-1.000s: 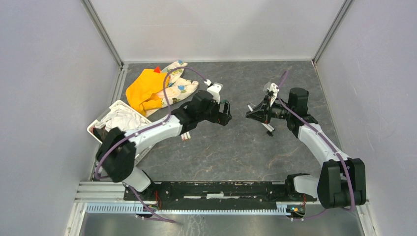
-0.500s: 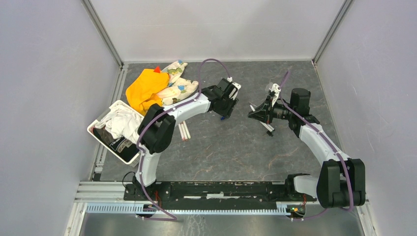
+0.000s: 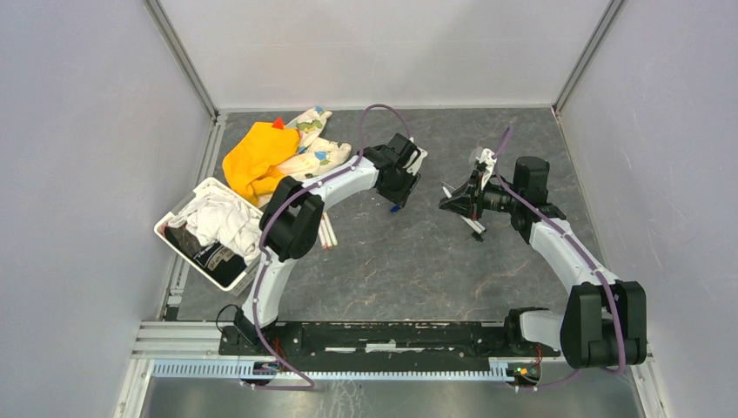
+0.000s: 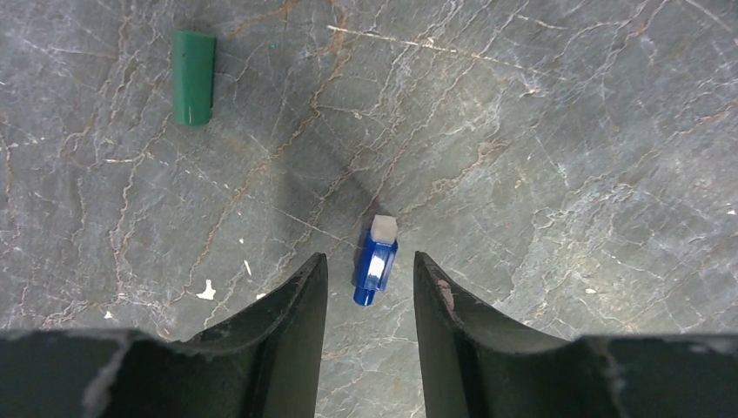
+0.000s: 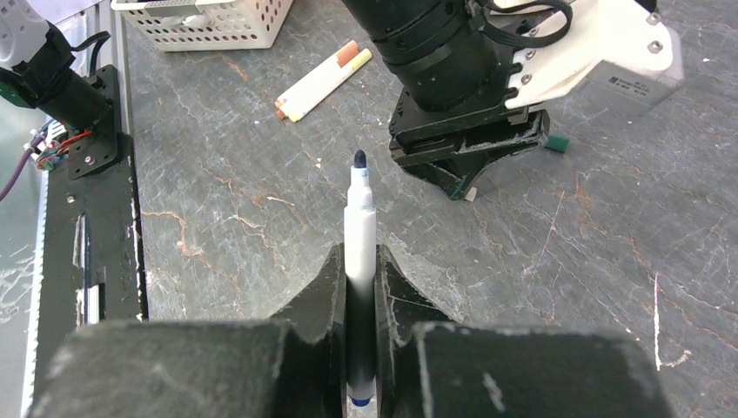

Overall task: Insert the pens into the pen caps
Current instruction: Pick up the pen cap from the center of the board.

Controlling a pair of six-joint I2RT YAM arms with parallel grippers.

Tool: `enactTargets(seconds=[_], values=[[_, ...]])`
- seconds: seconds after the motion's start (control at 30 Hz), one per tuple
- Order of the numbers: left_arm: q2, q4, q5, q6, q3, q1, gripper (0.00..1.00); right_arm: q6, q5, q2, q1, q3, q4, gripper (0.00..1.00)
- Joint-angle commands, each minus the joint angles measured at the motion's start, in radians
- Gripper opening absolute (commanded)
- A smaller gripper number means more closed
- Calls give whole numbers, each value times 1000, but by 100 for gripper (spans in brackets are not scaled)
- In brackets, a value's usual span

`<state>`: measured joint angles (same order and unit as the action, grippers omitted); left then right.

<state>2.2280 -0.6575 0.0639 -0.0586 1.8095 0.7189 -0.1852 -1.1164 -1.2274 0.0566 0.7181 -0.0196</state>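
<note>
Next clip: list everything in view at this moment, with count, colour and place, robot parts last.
held pen: one, white barrel, dark tip, clamped in the right jaws
loose pens: two, white, side by side on the table by the left arm
third pen: one, white, dark end, on the table by the right arm
blue cap: one, blue, on the table between the left jaws, untouched
green cap: one, dark green, lying farther out
orange cloth: one, far left corner
patterned cloth: one, cream print, beside the orange cloth
basket: one, white, left edge, holding white and dark fabric
table: one, grey marbled
left gripper: black, open
right gripper: black, shut
</note>
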Motion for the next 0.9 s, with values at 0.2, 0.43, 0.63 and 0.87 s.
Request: enactTargets(seconds=[0.2,0.43,0.63,0.87], values=[[61,-49,47,52,90,-7,41,-13,-14,3,-5,41,-5,0],[79,-77,26,52,103,-7,37,-7,-20,-1,-6,41,-8,0],[88,-82,20,52,103,-6,34,-3,-23,0,-7,40,-11,1],[100,-84,16,52,118,-5,34,2,-27,1,-7,37,-18,0]])
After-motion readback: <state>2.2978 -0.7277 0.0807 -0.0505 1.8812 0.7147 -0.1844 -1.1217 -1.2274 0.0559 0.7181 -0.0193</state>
